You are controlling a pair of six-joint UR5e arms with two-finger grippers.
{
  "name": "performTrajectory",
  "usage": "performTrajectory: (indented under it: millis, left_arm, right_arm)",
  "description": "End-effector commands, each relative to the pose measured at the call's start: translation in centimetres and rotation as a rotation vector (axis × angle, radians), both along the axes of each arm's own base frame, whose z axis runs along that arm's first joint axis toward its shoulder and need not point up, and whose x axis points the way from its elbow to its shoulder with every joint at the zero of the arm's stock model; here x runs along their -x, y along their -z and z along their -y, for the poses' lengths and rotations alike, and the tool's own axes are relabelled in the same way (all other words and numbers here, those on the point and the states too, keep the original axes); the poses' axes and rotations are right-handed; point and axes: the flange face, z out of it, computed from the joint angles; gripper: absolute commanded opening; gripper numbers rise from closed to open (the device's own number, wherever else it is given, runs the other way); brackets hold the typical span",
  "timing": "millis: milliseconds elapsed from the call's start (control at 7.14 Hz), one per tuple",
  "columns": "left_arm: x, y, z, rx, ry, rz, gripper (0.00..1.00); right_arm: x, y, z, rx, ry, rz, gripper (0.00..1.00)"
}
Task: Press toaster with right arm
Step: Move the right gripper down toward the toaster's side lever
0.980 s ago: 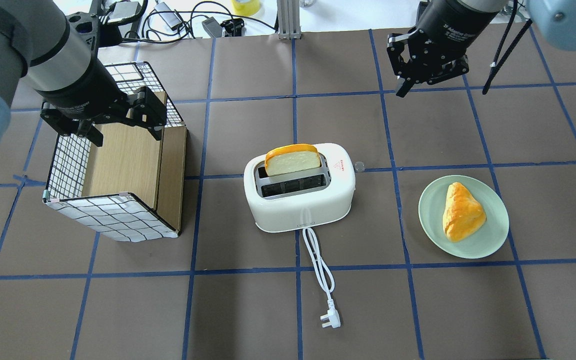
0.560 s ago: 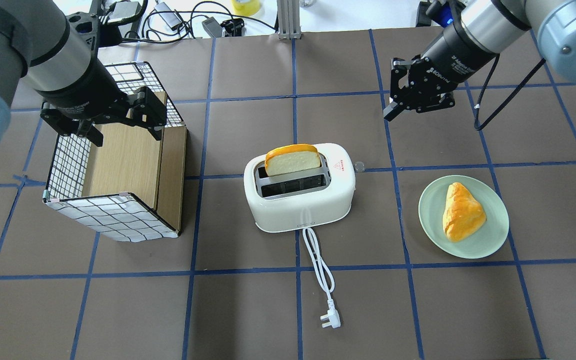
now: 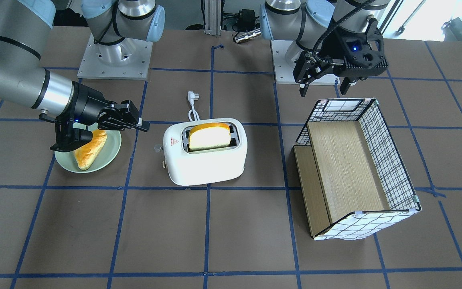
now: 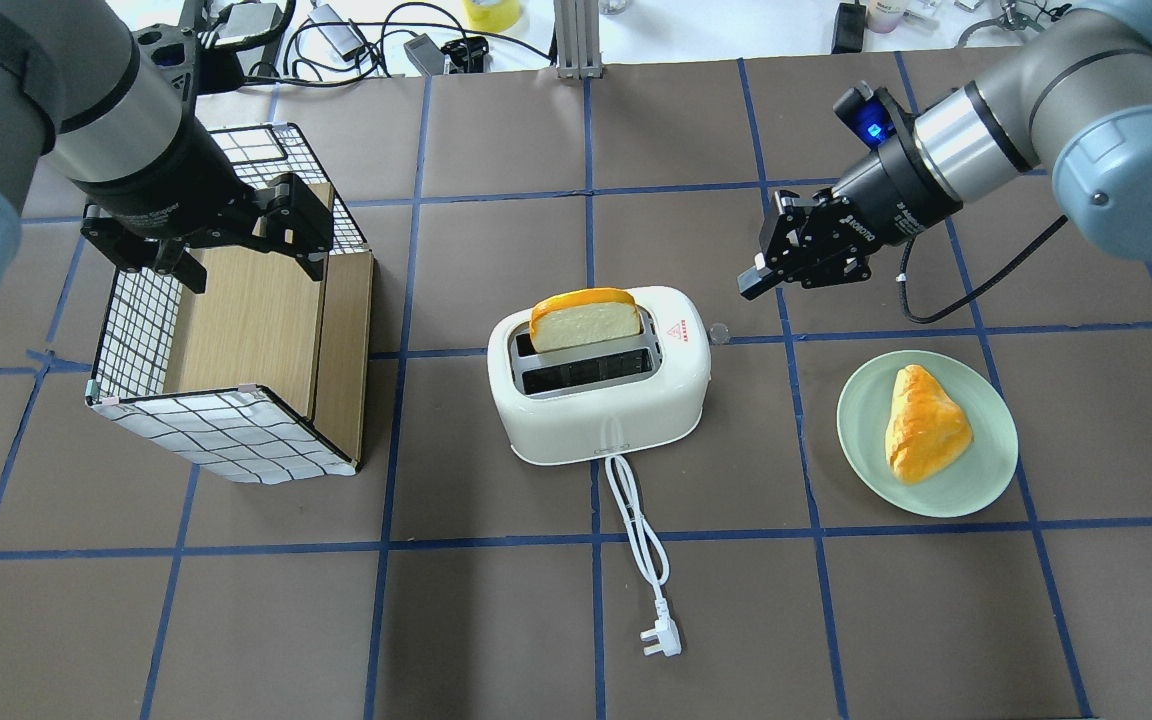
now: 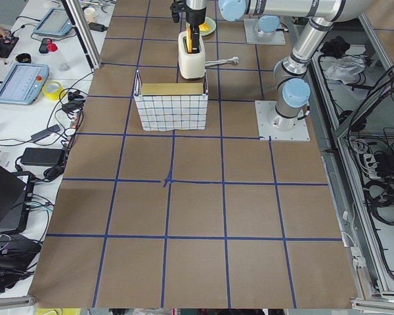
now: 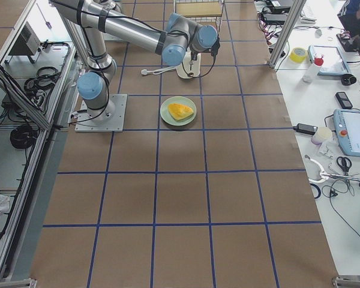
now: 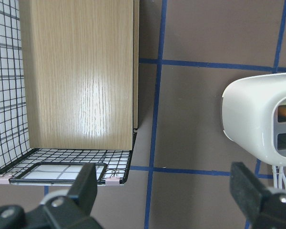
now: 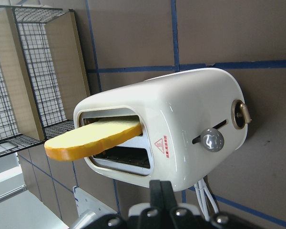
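Observation:
The white toaster [image 4: 601, 400] stands mid-table with a bread slice [image 4: 584, 318] standing up out of its far slot. It also shows in the front view [image 3: 207, 160] and the right wrist view [image 8: 190, 114]. Its clear knob [image 8: 212, 140] and small lever [image 8: 241, 114] are on the end that faces my right gripper. My right gripper [image 4: 751, 285] is shut and empty. It hangs in the air a short way right of that end and touches nothing; in the front view [image 3: 142, 127] it sits between plate and toaster. My left gripper [image 4: 251, 265] is open and empty above the grid box.
A green plate [image 4: 856, 420] with a pastry [image 4: 924, 422] lies right of the toaster, near my right arm. The grid-patterned box with wooden base [image 4: 236, 340] stands at the left. The toaster's white cord and plug [image 4: 661, 640] trail toward the robot's side.
My right arm has swung down and to the left, from a little higher and farther back to close by the toaster's knob end. The left arm has not moved.

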Motion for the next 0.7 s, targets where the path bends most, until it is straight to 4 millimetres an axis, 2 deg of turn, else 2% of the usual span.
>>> performTrajectory:
  millis: [0,140,280,560]
  left_arm:
    - [0.0,0.0,0.0,0.000,0.000,0.000,1.00]
    - [0.0,0.0,0.0,0.000,0.000,0.000,1.00]
    - [0.0,0.0,0.0,0.000,0.000,0.000,1.00]
    - [0.0,0.0,0.0,0.000,0.000,0.000,1.00]
  right_arm:
    - [0.0,3.6,-0.4,0.045,-0.049,0.031,0.00]
    - [-0.2,5.6,-0.6,0.067,-0.045,0.051,0.00]
    - [-0.3,6.8,-0.7,0.098,-0.042,0.048,0.00]
    - [-0.3,7.4,-0.3,0.100,-0.030,0.065,0.00]
